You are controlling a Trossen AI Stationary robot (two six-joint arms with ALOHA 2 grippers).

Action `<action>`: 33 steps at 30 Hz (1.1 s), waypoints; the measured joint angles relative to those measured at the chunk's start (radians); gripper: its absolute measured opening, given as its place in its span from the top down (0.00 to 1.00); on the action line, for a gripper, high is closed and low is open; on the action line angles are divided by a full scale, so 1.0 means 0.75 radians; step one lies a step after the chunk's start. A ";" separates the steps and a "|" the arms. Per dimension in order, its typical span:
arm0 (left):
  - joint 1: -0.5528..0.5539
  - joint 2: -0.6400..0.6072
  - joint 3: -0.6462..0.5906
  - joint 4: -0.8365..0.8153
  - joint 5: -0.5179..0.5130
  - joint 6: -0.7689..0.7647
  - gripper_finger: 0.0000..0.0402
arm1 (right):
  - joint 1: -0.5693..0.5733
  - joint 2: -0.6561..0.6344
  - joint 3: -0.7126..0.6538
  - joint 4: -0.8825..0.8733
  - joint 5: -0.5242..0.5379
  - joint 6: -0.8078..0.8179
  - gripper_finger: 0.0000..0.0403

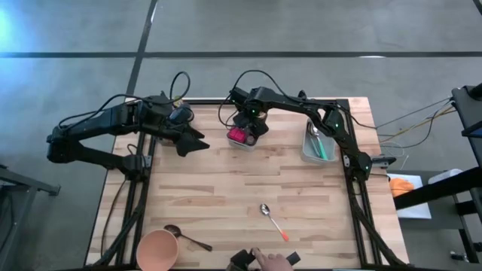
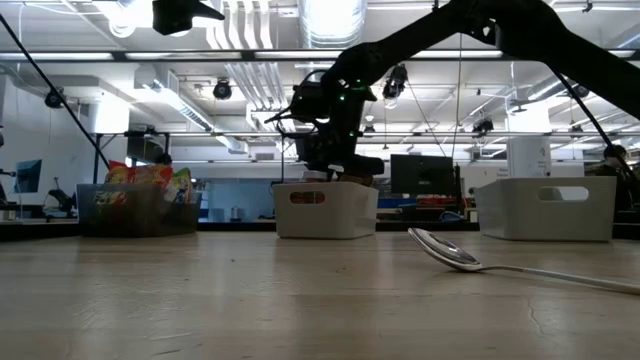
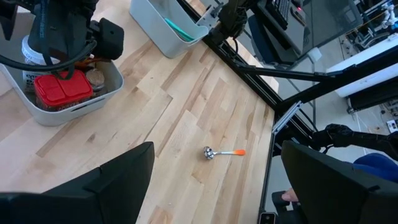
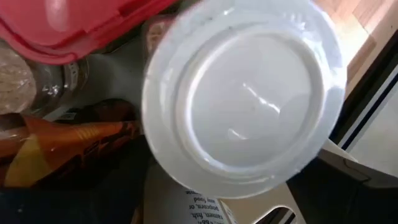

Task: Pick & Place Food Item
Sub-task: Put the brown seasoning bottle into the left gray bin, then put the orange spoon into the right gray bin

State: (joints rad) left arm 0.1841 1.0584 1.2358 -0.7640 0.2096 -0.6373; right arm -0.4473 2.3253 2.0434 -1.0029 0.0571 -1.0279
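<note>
A small white bin (image 1: 242, 140) (image 3: 81, 106) stands at the far middle of the table. It holds a red lidded box (image 3: 61, 90), a white round tub (image 3: 30, 59) and wrapped snacks (image 4: 68, 140). My right gripper (image 1: 252, 124) hangs straight over the bin, pointing down. It is open, with its dark fingers on either side of the tub's white lid (image 4: 242, 93), which fills the right wrist view. My left gripper (image 1: 192, 143) (image 3: 211, 186) waits open above the table's far left, holding nothing.
A second white bin (image 1: 318, 143) with a teal utensil stands at the far right. A spoon with an orange handle (image 1: 273, 220) lies near the middle. A pink bowl (image 1: 157, 250) and a dark spoon (image 1: 184, 237) sit near left. A person's hand (image 1: 271, 261) rests at the near edge.
</note>
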 joint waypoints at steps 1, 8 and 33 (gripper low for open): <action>0.000 0.000 0.000 0.000 0.000 0.000 0.12 | 0.000 0.000 0.000 0.001 0.000 0.000 0.15; 0.000 0.000 0.000 0.000 0.000 -0.004 0.12 | 0.012 0.000 0.009 0.031 0.107 0.032 0.15; 0.000 -0.018 0.000 -0.036 0.016 -0.016 0.12 | 0.118 -0.183 0.110 -0.171 0.275 0.437 0.14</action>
State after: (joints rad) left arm 0.1841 1.0448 1.2358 -0.7914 0.2216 -0.6491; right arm -0.3588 2.1882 2.1262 -1.1313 0.2630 -0.7000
